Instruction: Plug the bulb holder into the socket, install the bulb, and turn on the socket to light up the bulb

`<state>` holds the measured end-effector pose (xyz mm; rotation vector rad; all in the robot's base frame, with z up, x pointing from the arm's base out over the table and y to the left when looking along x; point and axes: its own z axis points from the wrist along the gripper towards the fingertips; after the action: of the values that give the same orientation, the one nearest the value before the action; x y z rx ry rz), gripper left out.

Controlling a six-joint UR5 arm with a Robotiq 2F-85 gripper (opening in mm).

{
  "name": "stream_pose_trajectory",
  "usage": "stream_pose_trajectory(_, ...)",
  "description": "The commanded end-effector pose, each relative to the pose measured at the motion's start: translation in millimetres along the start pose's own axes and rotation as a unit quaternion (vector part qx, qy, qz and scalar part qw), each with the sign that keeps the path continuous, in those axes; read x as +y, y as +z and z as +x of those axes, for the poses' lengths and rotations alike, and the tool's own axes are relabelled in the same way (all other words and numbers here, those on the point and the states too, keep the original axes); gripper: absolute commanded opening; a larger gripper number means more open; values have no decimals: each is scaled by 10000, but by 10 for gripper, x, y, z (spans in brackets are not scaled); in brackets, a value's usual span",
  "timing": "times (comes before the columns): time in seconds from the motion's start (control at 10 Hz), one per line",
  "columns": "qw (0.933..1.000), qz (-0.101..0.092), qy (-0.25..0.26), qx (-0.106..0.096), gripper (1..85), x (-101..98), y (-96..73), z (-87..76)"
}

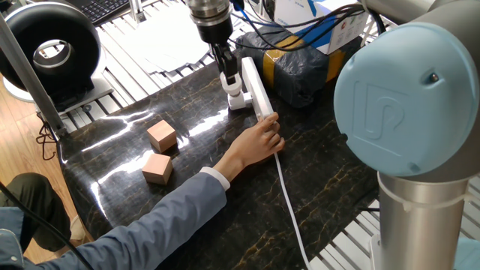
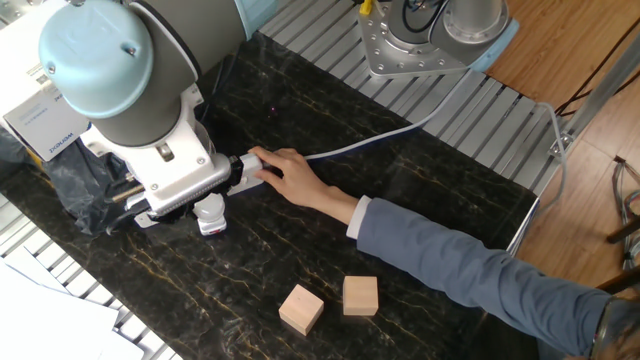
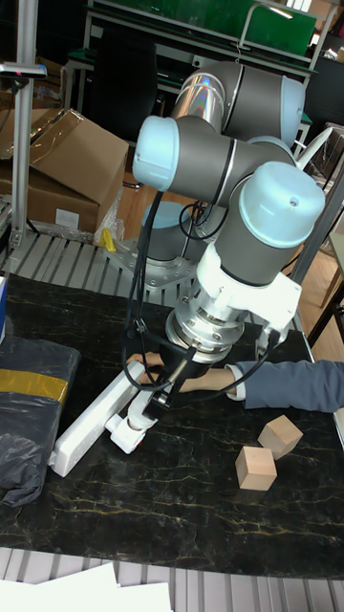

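One socket (image 1: 256,91), one bulb holder (image 1: 238,100), one bulb (image 3: 139,413) and two wooden blocks (image 1: 160,136) sit on the counter (image 1: 315,180). The white holder touches the strip at its 9 o'clock; the gripper (image 1: 228,77) seems clamped on the bulb above it

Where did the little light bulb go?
In one fixed view, the bulb stands upright in the bulb holder, right beside the socket, with the gripper on it.
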<state>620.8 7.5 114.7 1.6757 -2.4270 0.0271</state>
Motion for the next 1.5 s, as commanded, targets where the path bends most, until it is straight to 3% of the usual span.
stream_pose_trajectory(0.0, 9985, -41, 538, -15, 213, 18, -1, -4)
stream_pose_trajectory(0.3, 9958, 51, 918, -18, 213, -37, 2, -7)
stream_pose_trajectory(0.7, 9881, 22, 1536, -125, 203, -25, -4, -67)
stream_pose_trajectory(1.3, 9762, 355, 2138, -40, 203, -129, 31, -31)
stream_pose_trajectory(1.4, 9762, 326, 2142, -58, 203, -115, 32, -43)
